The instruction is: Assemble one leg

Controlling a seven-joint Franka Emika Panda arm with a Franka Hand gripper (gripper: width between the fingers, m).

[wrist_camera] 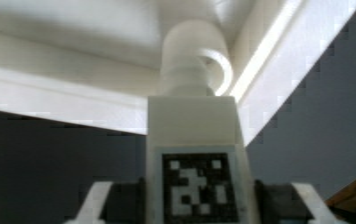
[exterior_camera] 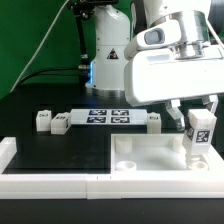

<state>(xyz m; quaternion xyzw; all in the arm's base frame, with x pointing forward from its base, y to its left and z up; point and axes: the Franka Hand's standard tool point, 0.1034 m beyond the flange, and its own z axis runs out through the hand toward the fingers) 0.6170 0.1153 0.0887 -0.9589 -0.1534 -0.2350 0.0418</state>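
My gripper (exterior_camera: 196, 116) is shut on a leg (exterior_camera: 199, 135), a small white block with a black-and-white tag, and holds it upright at the exterior view's right. The leg's lower end is down at the large white panel (exterior_camera: 150, 162), near its right side. Whether it sits in a corner hole I cannot tell. In the wrist view the leg (wrist_camera: 196, 125) fills the middle between the two fingers (wrist_camera: 100, 200). Its rounded tip points at the panel (wrist_camera: 86, 60). Three more legs (exterior_camera: 43, 120) (exterior_camera: 61, 123) (exterior_camera: 153, 120) lie on the black table behind.
The marker board (exterior_camera: 105, 116) lies flat between the loose legs at the back. A raised white rim (exterior_camera: 50, 182) runs along the table's front and left edge. The robot's white base (exterior_camera: 105, 60) stands behind the board.
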